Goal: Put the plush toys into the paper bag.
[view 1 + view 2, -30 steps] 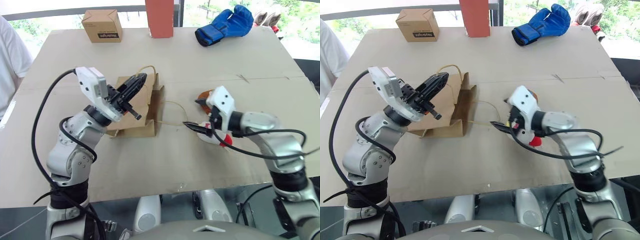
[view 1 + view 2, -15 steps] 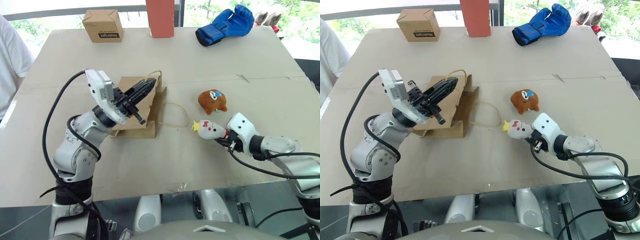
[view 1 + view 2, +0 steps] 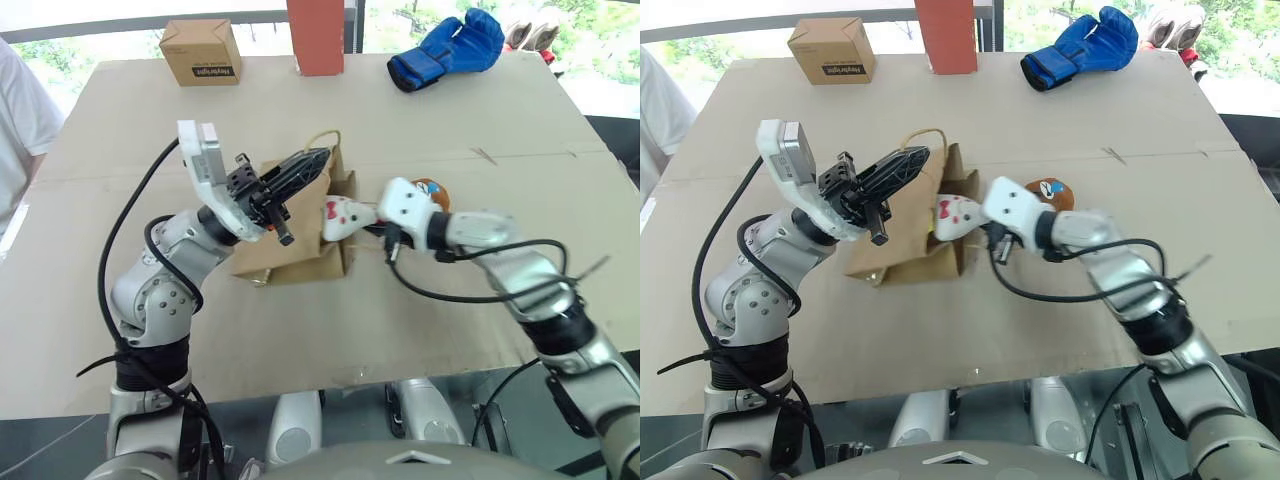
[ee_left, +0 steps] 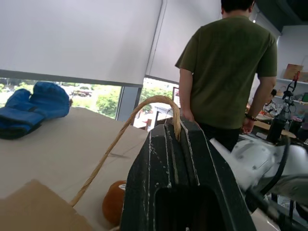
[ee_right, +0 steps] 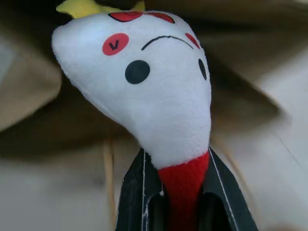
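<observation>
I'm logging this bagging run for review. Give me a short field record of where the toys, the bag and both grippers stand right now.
white plush toy: red tip pinched in the right gripper, yellow star end at the bag's mouth
brown plush toy: on the table, beside the right arm, not in the bag
paper bag: on the table, mouth facing the right gripper
left gripper: shut on the bag's handle, lifting it
table: cardboard-covered
far edge: blue boxing glove, small cardboard box

Twin head views down over table (image 3: 420, 120) (wrist views close-up)
</observation>
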### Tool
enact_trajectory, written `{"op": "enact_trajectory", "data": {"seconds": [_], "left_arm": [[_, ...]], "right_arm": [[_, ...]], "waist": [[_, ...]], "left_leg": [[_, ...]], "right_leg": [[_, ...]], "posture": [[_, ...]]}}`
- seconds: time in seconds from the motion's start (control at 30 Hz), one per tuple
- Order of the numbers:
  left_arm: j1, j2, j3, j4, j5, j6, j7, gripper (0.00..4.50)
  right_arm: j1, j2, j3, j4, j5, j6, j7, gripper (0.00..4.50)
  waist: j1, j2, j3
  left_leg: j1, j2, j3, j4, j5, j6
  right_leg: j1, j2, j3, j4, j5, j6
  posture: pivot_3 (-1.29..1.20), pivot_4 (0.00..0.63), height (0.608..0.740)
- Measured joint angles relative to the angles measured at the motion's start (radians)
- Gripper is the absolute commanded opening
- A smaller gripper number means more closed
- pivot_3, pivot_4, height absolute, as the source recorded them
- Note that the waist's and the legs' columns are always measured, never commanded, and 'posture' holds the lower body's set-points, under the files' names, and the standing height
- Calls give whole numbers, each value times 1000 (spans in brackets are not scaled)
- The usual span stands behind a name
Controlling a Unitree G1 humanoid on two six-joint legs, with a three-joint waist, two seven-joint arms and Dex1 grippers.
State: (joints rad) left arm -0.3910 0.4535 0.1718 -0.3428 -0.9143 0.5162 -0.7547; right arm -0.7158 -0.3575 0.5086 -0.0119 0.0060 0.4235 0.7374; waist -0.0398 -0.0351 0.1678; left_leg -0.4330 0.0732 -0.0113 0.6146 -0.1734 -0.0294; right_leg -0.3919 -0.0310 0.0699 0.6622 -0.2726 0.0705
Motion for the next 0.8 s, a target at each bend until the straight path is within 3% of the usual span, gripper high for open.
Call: {"op": "enact_trajectory", "data": {"seconds": [0.1, 0.2, 0.33, 0.5, 0.6, 0.8], "left_arm": [[-11, -14, -30, -2, 9, 0, -4, 0], [0, -15, -43, -3, 28, -6, -7, 0], [52, -10, -26, -7, 42, -22, 0, 0], [97, 15, 35, -31, 47, -35, 22, 0], [147, 34, 78, -55, 46, -41, 33, 0], [162, 36, 94, -83, 46, -42, 44, 0]], "right_arm": [[-90, 126, 41, 213, -43, -137, 3, 36], [-137, 202, 41, 336, -35, -245, 54, 1044], [-108, 203, 25, 371, -17, -298, 112, 3001], [-4, 77, -30, 235, -11, -250, 142, 3001], [87, -9, -140, 31, 53, -111, 149, 3001], [129, -108, -306, -175, 150, 102, 119, 3001]], "waist": [[1, 0, 0], [1, 0, 0], [7, 0, 0], [10, 0, 0], [10, 1, 0], [9, 1, 0]], "left_leg": [[-1, 0, 0, -1, 0, 0], [0, 0, 0, -2, 0, 0], [-1, 0, 0, -2, 0, 0], [0, 0, 0, -2, 0, 0], [0, 0, 0, -2, 0, 0], [0, 0, 0, -2, 0, 0]], "right_leg": [[-1, 0, 0, 0, 0, 0], [-1, 0, -1, 0, 0, 0], [-1, -1, -1, 0, 0, 0], [-1, 0, -1, 1, 0, 0], [-1, 0, -1, 1, 0, 0], [-1, -1, -1, 1, 0, 0]], "posture": [[0, 150, 740], [0, 150, 740], [0, 150, 740], [0, 150, 740], [0, 150, 740], [0, 150, 740]]}}
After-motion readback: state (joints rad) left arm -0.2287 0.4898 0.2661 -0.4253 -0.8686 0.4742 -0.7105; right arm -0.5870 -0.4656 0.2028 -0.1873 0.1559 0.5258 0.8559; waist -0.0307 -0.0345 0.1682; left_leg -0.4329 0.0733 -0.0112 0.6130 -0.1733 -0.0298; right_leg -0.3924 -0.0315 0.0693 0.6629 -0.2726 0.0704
